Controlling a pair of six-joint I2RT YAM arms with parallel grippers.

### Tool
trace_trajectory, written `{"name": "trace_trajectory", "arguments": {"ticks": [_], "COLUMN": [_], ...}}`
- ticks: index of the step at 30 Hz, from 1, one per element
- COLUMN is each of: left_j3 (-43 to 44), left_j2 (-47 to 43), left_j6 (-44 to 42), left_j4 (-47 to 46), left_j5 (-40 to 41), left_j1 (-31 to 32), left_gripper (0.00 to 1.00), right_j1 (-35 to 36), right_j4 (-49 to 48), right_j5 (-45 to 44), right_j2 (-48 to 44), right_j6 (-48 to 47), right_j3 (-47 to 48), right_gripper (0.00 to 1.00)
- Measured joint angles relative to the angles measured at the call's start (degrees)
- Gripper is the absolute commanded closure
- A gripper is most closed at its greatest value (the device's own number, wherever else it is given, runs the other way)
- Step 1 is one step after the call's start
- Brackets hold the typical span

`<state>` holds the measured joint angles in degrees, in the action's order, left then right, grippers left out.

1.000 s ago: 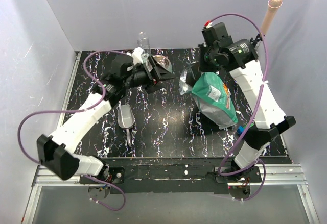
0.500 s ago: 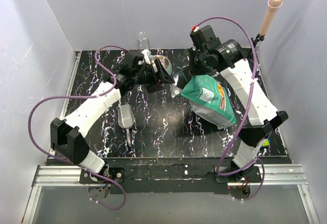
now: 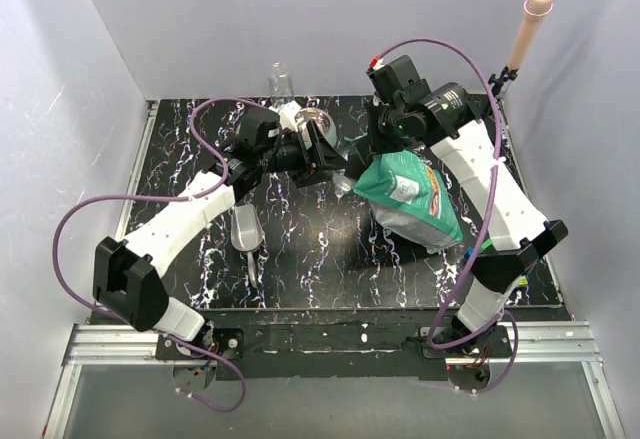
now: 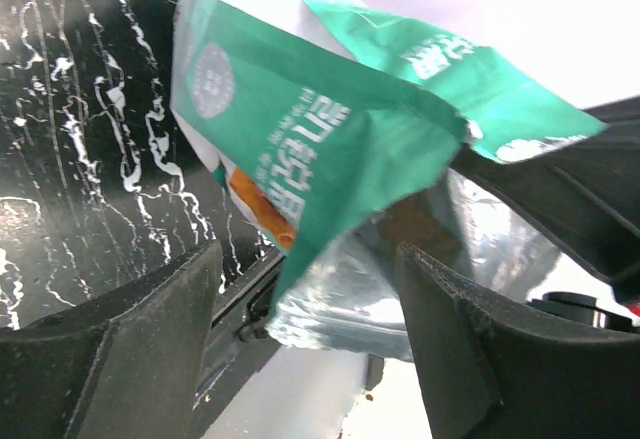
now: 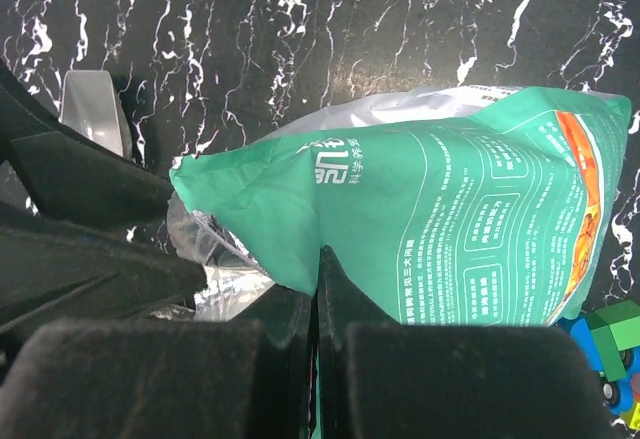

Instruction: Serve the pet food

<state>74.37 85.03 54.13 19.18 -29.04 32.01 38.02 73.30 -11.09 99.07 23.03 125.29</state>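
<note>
Risks: right gripper (image 5: 317, 264) is clamped on the bag (image 3: 412, 194) by a thin pinch at the lip only; the bag's weight hangs on that fold, so it could slip out or tear if lifted. The mouth points toward the far-edge centre; a slip would likely dump kibble on the worktop short of the bowl (image 3: 312, 119). Both wrists crowd the same spot; finger clash possible.

Left gripper (image 4: 310, 334) is spread wide, holding nothing; the bag's open mouth sits between its fingers; contact unclear.

Pet food itself: inside the bag, not clearly visible. The bag body looks to rest on the right half of the worktop, mouth end raised. Scoop (image 3: 243, 231) lies untouched left of centre, toward the near edge.
</note>
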Motion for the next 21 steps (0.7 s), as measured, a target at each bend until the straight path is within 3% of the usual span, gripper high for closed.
{"name": "trace_trajectory", "arguments": {"ticks": [3,8,11,15,18,21], "left_j3": [-0.7,-0.4,-0.2,4.9,12.9,14.8], "left_j2": [-2.2,-2.7,-0.4,3.5,5.5,5.2], "left_j6": [0.3,-0.5,-1.5,-5.9,-10.9,-12.2], "left_j4": [-0.4,-0.3,0.9,9.0,17.7,22.8], "left_j5": [-0.1,-0.2,0.0,2.4,7.1,9.6], "left_j1": [0.5,0.9,1.0,1.7,3.7,5.2], "left_gripper": [0.28,0.44,0.61,1.00,1.00,1.00], "right_j1": [0.2,0.2,0.2,0.2,0.7,2.2], "right_j4": [-0.3,-0.7,-0.7,-0.8,-1.6,-1.4], "right_j5": [0.7,2.4,3.1,4.3,3.7,0.6], "right_j2": [-0.5,-0.5,-0.5,-0.8,-1.6,-3.4], "right_j6": [-0.6,-1.2,-2.1,-3.3,-5.1,-7.3], "right_j3": [-0.8,-1.3,-1.3,-2.2,-3.7,-5.4], "right_gripper": [0.99,0.99,0.99,0.99,0.99,0.99]}}
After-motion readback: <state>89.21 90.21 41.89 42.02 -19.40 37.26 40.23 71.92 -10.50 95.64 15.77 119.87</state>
